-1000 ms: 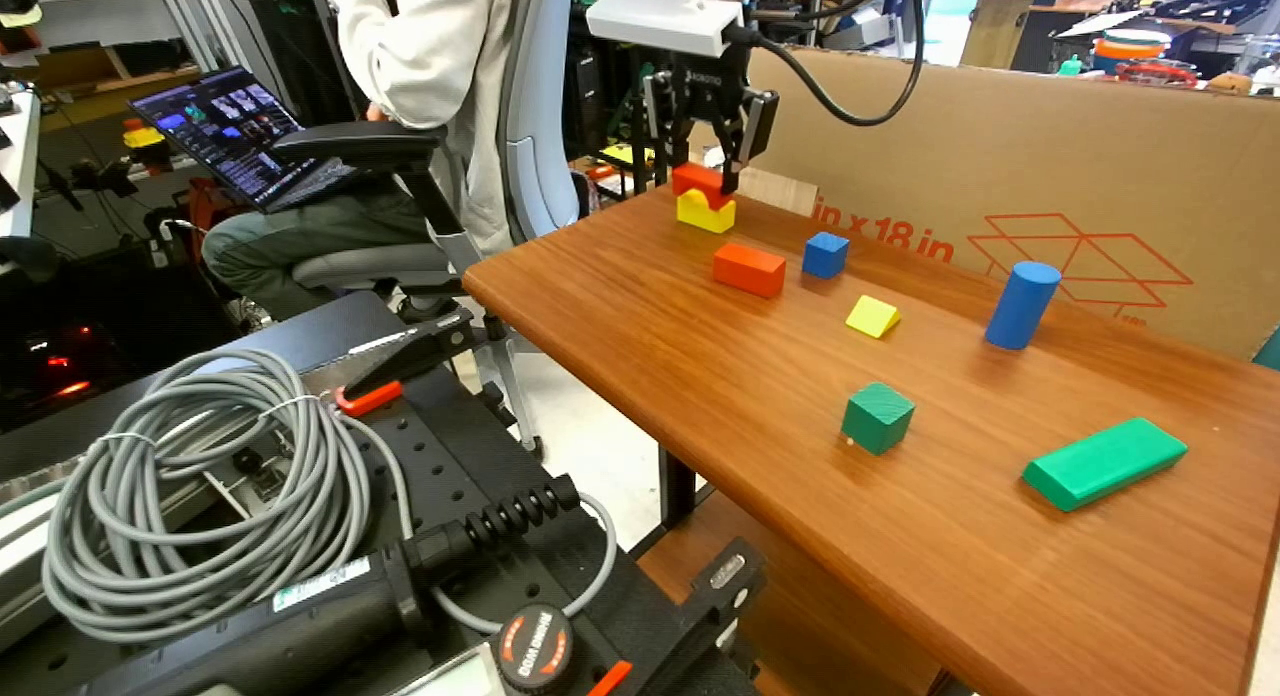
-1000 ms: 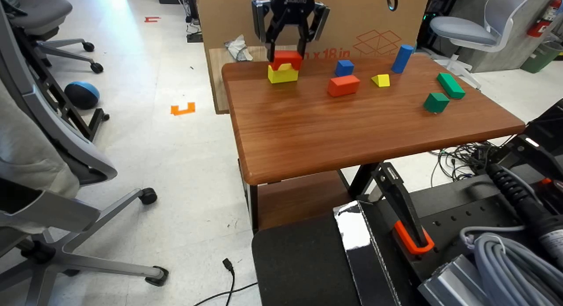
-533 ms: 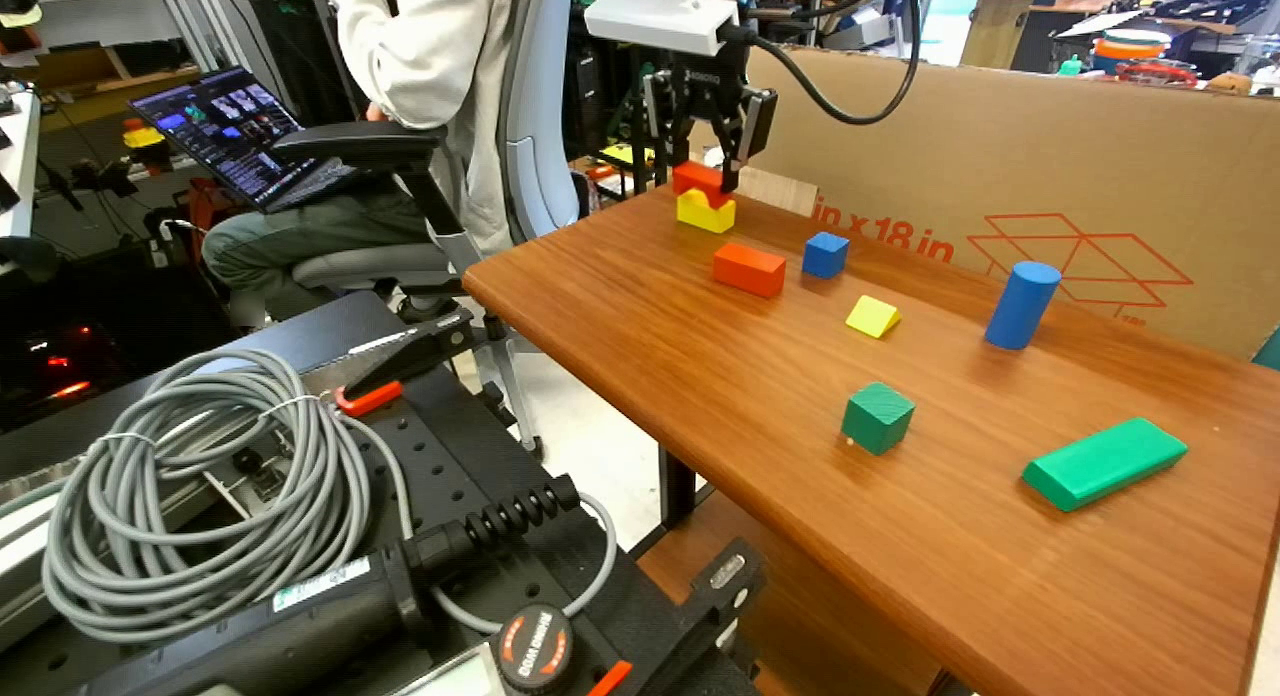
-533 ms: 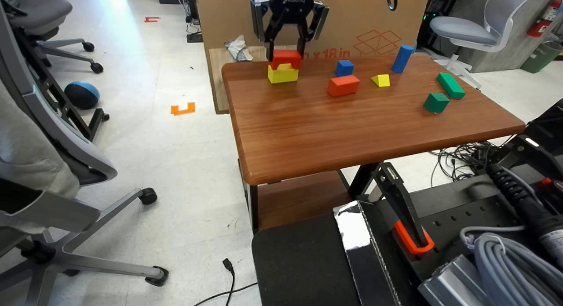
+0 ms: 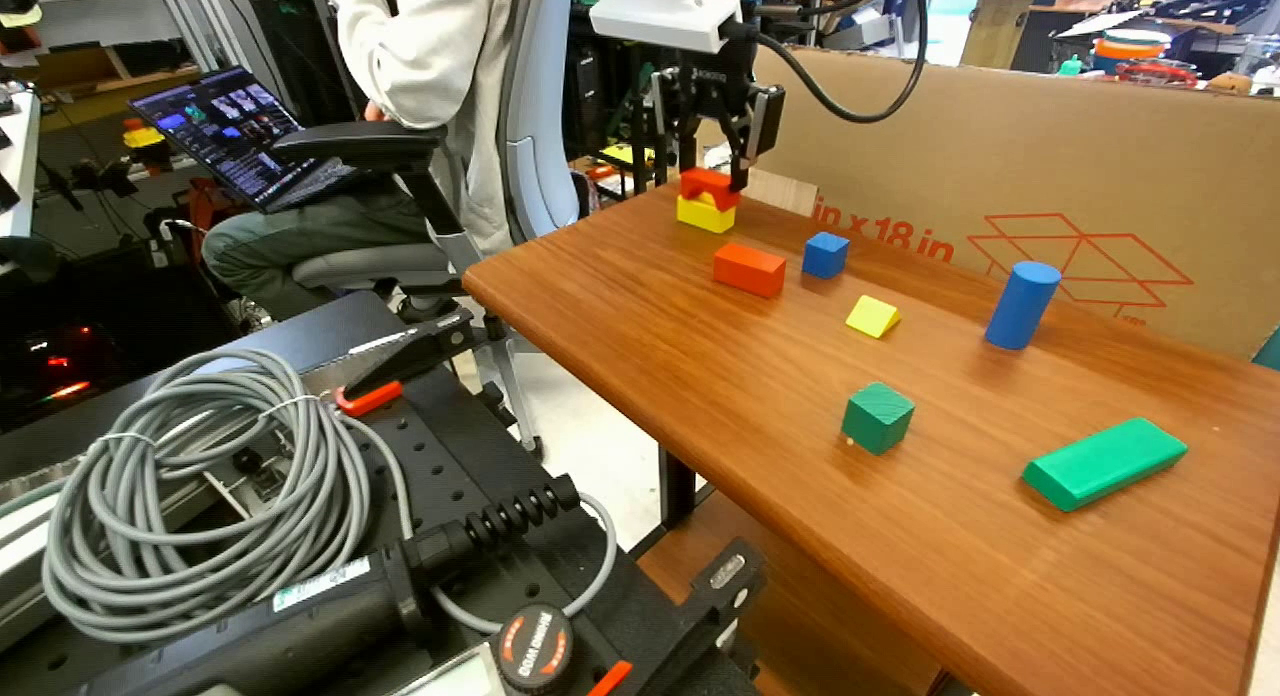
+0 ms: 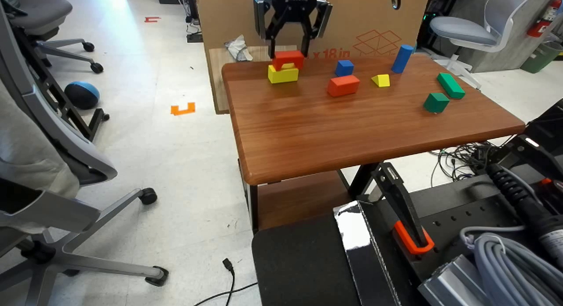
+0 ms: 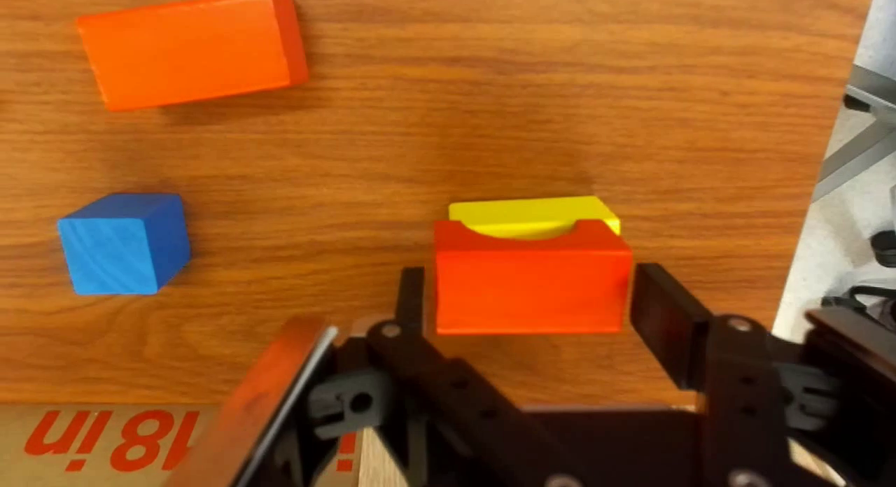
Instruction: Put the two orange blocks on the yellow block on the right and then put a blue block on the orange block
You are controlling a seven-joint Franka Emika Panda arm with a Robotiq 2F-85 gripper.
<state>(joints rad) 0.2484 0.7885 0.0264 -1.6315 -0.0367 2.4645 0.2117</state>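
An arched red-orange block (image 5: 706,182) sits arch-down on the chunky yellow block (image 5: 704,214), shifted a little toward the blue cube. In the wrist view the arched block (image 7: 532,291) overhangs the yellow block (image 7: 539,210). My gripper (image 7: 530,277) is around the arched block, one finger on each side, with a narrow gap at both ends. It also shows in both exterior views (image 5: 713,173) (image 6: 288,53). The rectangular orange block (image 6: 344,85) lies on the table, and also shows in the wrist view (image 7: 192,50). The small blue cube (image 6: 344,67) stands beside it (image 7: 112,256).
On the wooden table (image 5: 640,296) are a yellow wedge (image 5: 873,317), an upright blue cylinder (image 5: 1022,306), a green cube (image 5: 879,418) and a long green block (image 5: 1105,463). A cardboard sheet (image 5: 1050,166) stands along the far edge. The yellow block is near a table corner.
The arched block has shifted slightly along the yellow block, toward the blue cube. My gripper has moved slightly the same way. The other blocks have not moved.
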